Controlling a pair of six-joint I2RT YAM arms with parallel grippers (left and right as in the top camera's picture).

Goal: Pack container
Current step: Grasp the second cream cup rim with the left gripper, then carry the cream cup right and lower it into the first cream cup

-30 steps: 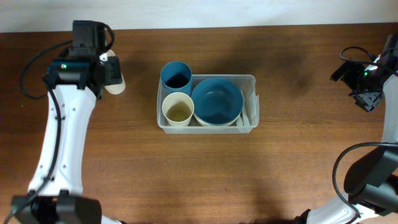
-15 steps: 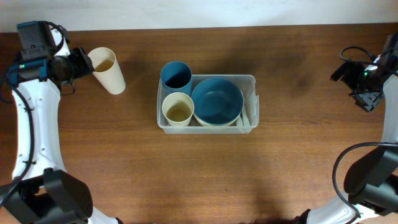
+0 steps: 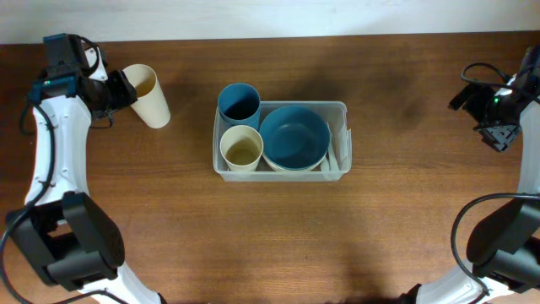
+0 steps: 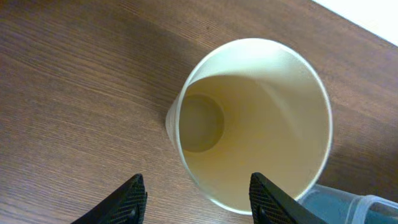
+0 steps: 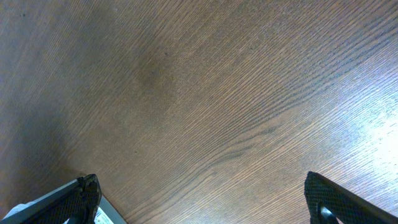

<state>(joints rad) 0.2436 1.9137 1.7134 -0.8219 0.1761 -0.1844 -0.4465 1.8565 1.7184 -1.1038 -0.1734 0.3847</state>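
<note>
The clear plastic container point(image 3: 342, 108) sits mid-table and holds a blue cup point(image 3: 239, 104), a cream cup point(image 3: 241, 149), a blue bowl point(image 3: 294, 137) and a white item point(image 3: 334, 156) along its right wall. A second cream cup point(image 3: 148, 95) stands upright at the far left, mouth toward my left gripper point(image 3: 123, 88). In the left wrist view the cup's mouth point(image 4: 255, 124) fills the frame, and the open, empty left gripper point(image 4: 202, 214) has its fingers just short of the rim. My right gripper point(image 3: 498, 118) is open and empty at the far right edge, over bare wood point(image 5: 208, 208).
The table's back edge meets a white wall just behind the standing cup. A corner of the container point(image 5: 106, 216) shows at the lower left of the right wrist view. The blue cup's rim point(image 4: 339, 208) shows at the lower right of the left wrist view.
My left arm swung from over the standing cup out to the far left, then edged back toward the cup's mouth. The cup, the container and the right arm have not moved.
</note>
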